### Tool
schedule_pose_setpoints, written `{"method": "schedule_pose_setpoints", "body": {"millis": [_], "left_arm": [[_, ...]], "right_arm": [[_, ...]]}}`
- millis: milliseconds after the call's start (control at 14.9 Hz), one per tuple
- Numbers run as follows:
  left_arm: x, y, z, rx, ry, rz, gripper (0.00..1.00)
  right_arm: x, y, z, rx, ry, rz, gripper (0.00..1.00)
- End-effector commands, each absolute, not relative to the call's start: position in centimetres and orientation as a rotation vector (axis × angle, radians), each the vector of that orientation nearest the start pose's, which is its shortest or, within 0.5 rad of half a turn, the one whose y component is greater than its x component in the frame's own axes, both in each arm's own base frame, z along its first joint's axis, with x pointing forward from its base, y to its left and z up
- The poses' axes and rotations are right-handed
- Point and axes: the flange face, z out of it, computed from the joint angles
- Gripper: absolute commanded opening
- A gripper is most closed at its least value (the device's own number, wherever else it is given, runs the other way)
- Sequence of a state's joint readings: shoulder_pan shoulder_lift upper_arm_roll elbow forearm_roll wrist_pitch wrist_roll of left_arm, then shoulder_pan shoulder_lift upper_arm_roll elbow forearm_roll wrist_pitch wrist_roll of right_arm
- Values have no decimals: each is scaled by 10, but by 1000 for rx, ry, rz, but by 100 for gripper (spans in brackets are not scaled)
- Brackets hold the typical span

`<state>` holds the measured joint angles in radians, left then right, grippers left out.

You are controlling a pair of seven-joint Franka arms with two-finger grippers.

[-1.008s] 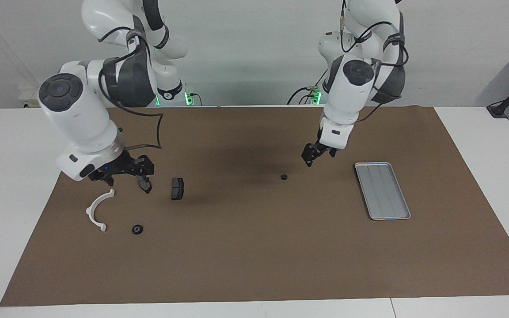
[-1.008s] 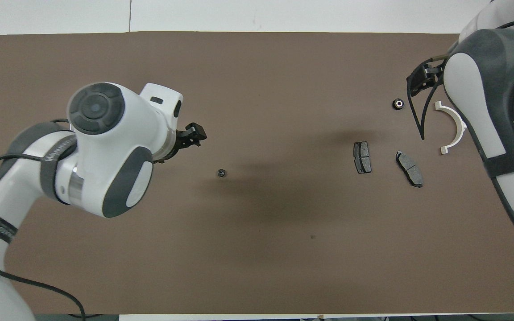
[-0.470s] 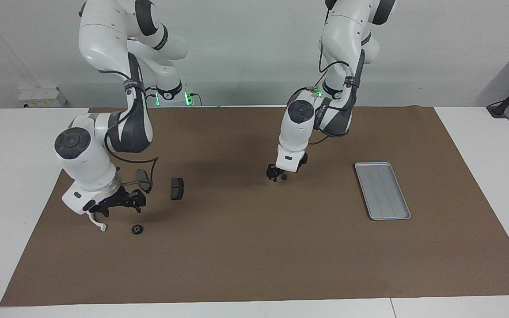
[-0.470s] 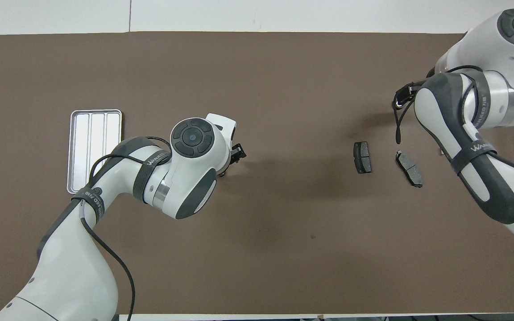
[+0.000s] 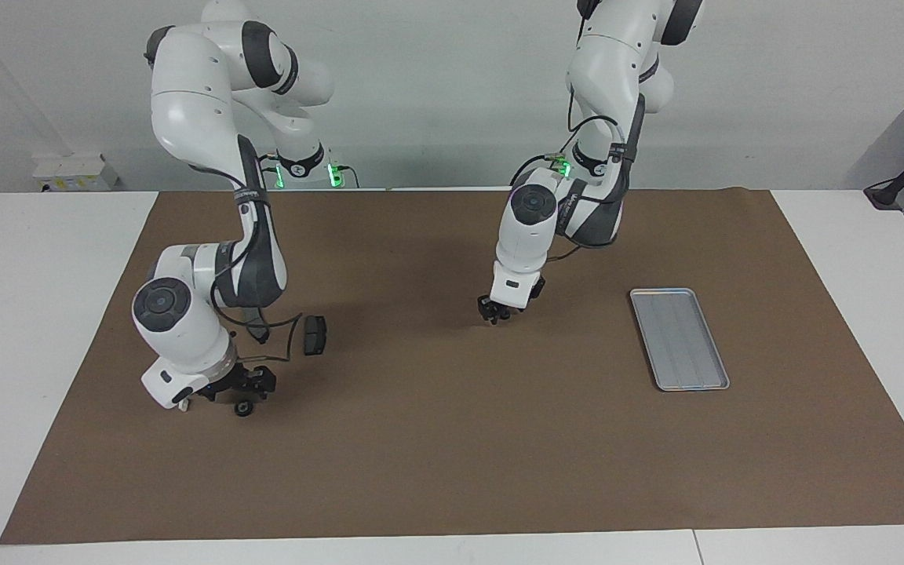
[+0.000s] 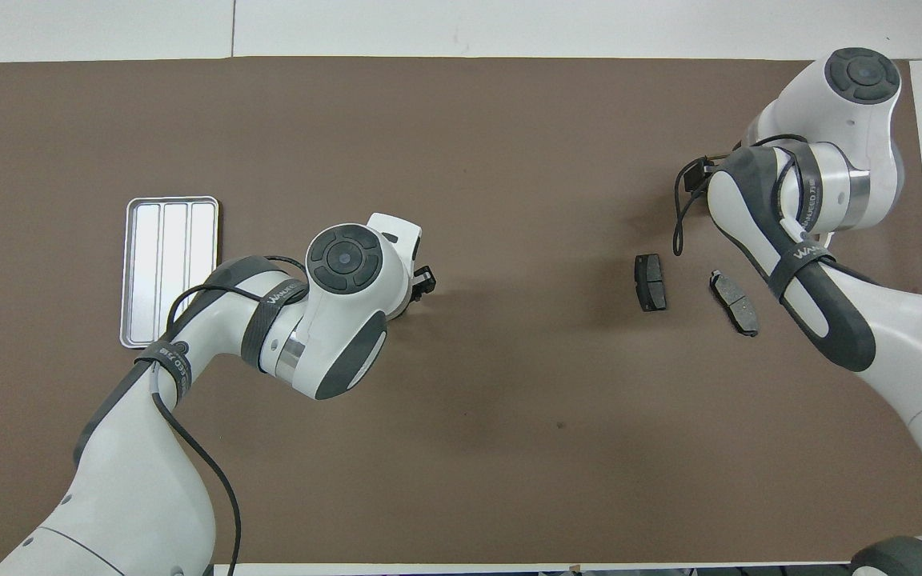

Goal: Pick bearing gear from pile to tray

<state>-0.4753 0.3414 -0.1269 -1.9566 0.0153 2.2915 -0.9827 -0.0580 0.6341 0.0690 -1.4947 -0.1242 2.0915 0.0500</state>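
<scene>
The small black round bearing (image 5: pixel 244 409) lies on the brown mat at the right arm's end. My right gripper (image 5: pixel 242 391) is open and hangs low just over it, not gripping it. My left gripper (image 5: pixel 495 312) is down at the mat in the middle, where a tiny black round piece lay; that piece is hidden by the hand. The left gripper also shows in the overhead view (image 6: pixel 426 280). The silver tray (image 5: pixel 679 339) lies empty at the left arm's end, also in the overhead view (image 6: pixel 170 272). The white half-ring bracket is hidden by the right arm.
Two dark grey brake pads lie near the right arm: one (image 5: pixel 315 335) (image 6: pixel 651 282) in the open, the other (image 6: pixel 735 302) partly covered by the arm in the facing view. The brown mat (image 5: pixel 452 455) covers most of the white table.
Both arms came down. The right gripper moved mostly straight down to just over the bearing. The left gripper dropped onto the tiny black piece at mid-mat.
</scene>
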Motion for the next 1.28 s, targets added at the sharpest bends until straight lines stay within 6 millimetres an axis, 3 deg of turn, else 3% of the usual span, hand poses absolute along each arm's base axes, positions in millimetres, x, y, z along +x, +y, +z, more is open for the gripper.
{"method": "schedule_pose_setpoints", "body": {"millis": [0, 403, 470, 605, 739, 806, 941, 1008, 1210], "left_arm": [[498, -340, 304, -3106, -573, -3, 71], [489, -345, 297, -3107, -560, 0, 55], [488, -344, 295, -3102, -563, 6, 45], [489, -343, 296, -3093, -564, 17, 3], [496, -335, 309, -3067, -559, 49, 0], [502, -321, 331, -3080, -531, 26, 0], [512, -268, 367, -3065, -447, 63, 0], [517, -242, 378, -3057, -378, 102, 0], [540, -148, 380, -3074, -126, 192, 0]], "right_arm": [[717, -4, 294, -3220, -11, -40, 100], [719, -2, 281, -3216, -3, -41, 100], [719, -4, 282, -3216, 5, -53, 100], [719, -4, 281, -3218, 2, -53, 100], [719, -6, 281, -3217, 8, -58, 85], [719, -6, 279, -3212, 10, -63, 79], [718, -6, 276, -3207, 14, -70, 68], [718, -6, 276, -3206, 18, -72, 57], [717, -8, 275, -3200, 28, -64, 2]]}}
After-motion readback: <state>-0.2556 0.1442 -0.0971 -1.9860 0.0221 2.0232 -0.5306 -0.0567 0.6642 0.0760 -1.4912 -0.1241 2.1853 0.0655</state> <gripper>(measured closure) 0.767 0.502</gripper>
